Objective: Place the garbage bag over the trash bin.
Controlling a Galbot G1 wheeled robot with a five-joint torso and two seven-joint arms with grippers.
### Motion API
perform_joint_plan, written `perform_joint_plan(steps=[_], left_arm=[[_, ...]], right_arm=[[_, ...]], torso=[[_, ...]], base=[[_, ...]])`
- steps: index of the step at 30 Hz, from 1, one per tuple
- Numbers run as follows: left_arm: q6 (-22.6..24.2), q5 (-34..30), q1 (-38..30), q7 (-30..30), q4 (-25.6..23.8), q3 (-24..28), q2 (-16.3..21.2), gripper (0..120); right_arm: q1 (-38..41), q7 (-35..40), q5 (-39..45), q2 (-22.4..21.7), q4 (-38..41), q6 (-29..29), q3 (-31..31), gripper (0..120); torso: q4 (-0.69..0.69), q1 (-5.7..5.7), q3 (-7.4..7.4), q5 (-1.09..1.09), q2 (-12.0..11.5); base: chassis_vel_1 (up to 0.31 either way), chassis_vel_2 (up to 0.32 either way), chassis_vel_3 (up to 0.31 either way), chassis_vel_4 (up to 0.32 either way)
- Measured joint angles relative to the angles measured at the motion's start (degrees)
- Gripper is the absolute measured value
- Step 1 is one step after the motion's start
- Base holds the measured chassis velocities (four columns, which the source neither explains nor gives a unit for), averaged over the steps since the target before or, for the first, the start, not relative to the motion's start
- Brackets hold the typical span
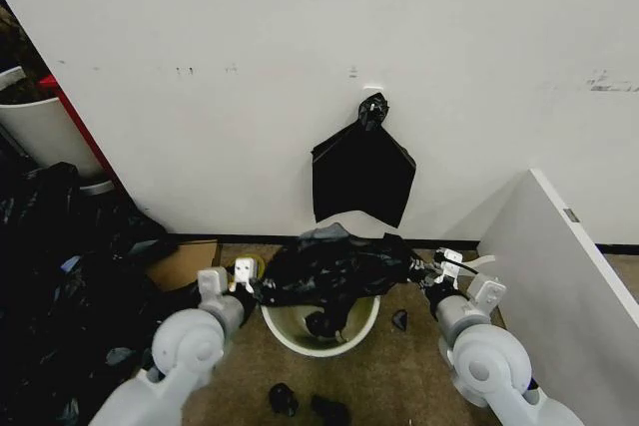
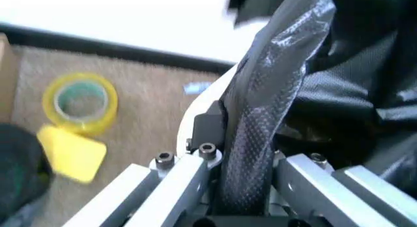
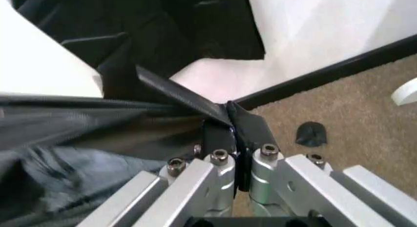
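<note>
Stretching across the lower middle of the head view, one garbage bag (image 1: 324, 268) hangs over the single trash bin (image 1: 319, 331), covering its far rim while the near rim sits bare. Two tools hold it: the left tool (image 1: 250, 281) is clamped on the bag's left edge, the right tool (image 1: 427, 271) is pinched on its right edge. One flat black bag (image 1: 361, 175) hangs on the wall above. One roll of yellow tape (image 2: 79, 102) lies on the floor, plus three small black scraps (image 1: 283, 398) near the bin.
</note>
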Motion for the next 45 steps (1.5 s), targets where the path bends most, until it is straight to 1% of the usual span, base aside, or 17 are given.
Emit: perform_joint_plan(steps=[8, 13, 15, 17, 19, 20, 21, 22, 25, 27, 30, 33, 35, 38, 40, 42, 45], left_arm=[[-2.7, -3.6, -1.0, -1.0, -0.2, -3.7, -1.4, 1], [-2.9, -4.9, -1.0, -1.5, -0.4, -4.6, -2.5, 1], [-2.9, -4.9, -1.2, -1.6, -0.4, -4.5, -2.6, 1], [-3.4, -4.9, -1.8, -2.0, -0.3, -4.4, -2.9, 1], [-3.6, -4.9, -2.1, -2.2, -0.1, -4.3, -3.0, 1], [-3.7, -5.0, -2.6, -2.3, 0.2, -4.3, -3.1, 1], [-4.3, -5.0, -3.8, -2.5, 0.8, -4.3, -3.1, 1], [-4.4, -4.9, -3.9, -2.5, 0.9, -4.3, -3.0, 1], [-5.4, -3.0, -3.6, -2.5, 1.2, -4.5, -2.8, 1], [-5.7, -2.3, -3.3, -2.4, 1.2, -4.5, -2.8, 1], [-7.8, 1.6, -2.6, -1.6, 1.4, -3.9, -2.8, 1], [-9.9, 4.9, -1.9, -0.5, 1.4, -2.8, -2.8, 1], [-10.1, 5.4, -1.7, -0.3, 1.4, -2.6, -2.9, 1], [-10.6, 6.8, -0.9, 0.0, 0.9, -1.9, -3.0, 1], [-10.8, 7.2, -0.6, 0.1, 0.6, -1.5, -3.0, 1], [-10.8, 7.4, -0.5, 0.1, 0.5, -1.5, -3.0, 1], [-10.8, 8.0, -0.1, 0.1, 0.2, -1.2, -3.1, 1]], right_arm=[[-1.5, -5.9, -1.3, 0.5, -0.5, 5.8, -4.5, 0], [-2.3, -15.9, -7.6, 0.2, -3.7, 9.9, -8.6, 0], [-2.3, -16.9, -8.6, 0.1, -4.2, 10.4, -8.9, 0], [-2.3, -21.4, -14.7, -0.4, -6.9, 13.4, -9.5, 12], [-2.2, -23.3, -17.4, -0.5, -8.2, 15.3, -9.5, 13], [-2.1, -25.9, -21.2, -0.7, -10.2, 18.3, -9.1, 20], [-2.1, -34.5, -28.4, -1.5, -14.6, 26.2, -6.2, 34], [-2.1, -35.3, -29.0, -1.5, -14.9, 27.0, -5.8, 35], [-1.9, -44.1, -32.9, -2.2, -16.3, 32.7, -2.7, 50], [-1.8, -45.8, -32.8, -2.4, -15.8, 33.1, -1.9, 53], [-2.3, -47.8, -28.2, -2.8, -11.1, 32.1, -0.2, 66], [-2.7, -45.0, -24.8, -3.3, -7.3, 29.5, -0.1, 79], [-2.8, -44.2, -24.7, -3.4, -6.8, 29.2, -0.3, 80], [-2.8, -38.7, -29.5, -3.7, -4.7, 27.0, -1.2, 95], [-2.4, -37.8, -32.1, -4.1, -4.5, 26.1, -1.6, 99], [-2.2, -37.8, -32.4, -4.2, -4.5, 25.9, -1.7, 99], [-1.7, -38.3, -30.9, -4.7, -3.9, 24.1, -2.7, 88]], torso=[[-0.01, -0.01, 0.0, -0.01, 0.0], [-0.01, -0.01, 0.0, 0.0, 0.0], [-0.01, -0.01, 0.0, -0.01, 0.0], [0.0, -0.01, -0.01, 0.0, 0.0], [0.0, -0.01, 0.0, 0.01, 0.0], [0.0, -0.01, 0.0, 0.0, 0.0], [-0.01, -0.01, 0.0, 0.01, 0.0], [-0.01, -0.01, 0.0, 0.01, 0.0], [-0.02, -0.01, 0.0, 0.01, 0.0], [0.01, -0.01, 0.0, 0.02, 0.0], [0.0, -0.01, 0.0, -0.01, 0.0], [0.0, -0.01, 0.0, -0.01, 0.0], [0.0, -0.01, 0.0, -0.01, 0.0], [-0.01, -0.01, -0.01, 0.0, 0.0], [0.0, -0.01, 0.0, 0.0, 0.0], [0.0, -0.01, 0.0, 0.0, 0.0], [-0.01, -0.01, 0.0, 0.0, 0.0]], base=[[0.0, 0.0, 0.0, 0.0], [0.0, 0.0, 0.0, 0.0], [0.0, 0.0, 0.0, 0.0], [0.0, 0.0, 0.0, 0.0], [0.0, 0.0, 0.0, 0.0], [0.0, 0.0, 0.0, 0.0], [0.0, 0.0, 0.0, 0.0], [0.0, 0.0, 0.0, 0.0], [0.0, 0.0, 0.0, 0.0], [0.0, 0.0, 0.0, 0.0], [0.0, 0.0, 0.0, 0.0], [0.0, 0.0, 0.0, 0.0], [0.0, 0.0, 0.0, 0.0], [0.0, 0.0, 0.0, 0.0], [0.0, 0.0, 0.0, 0.0], [0.0, 0.0, 0.0, 0.0], [0.0, 0.0, 0.0, 0.0]])
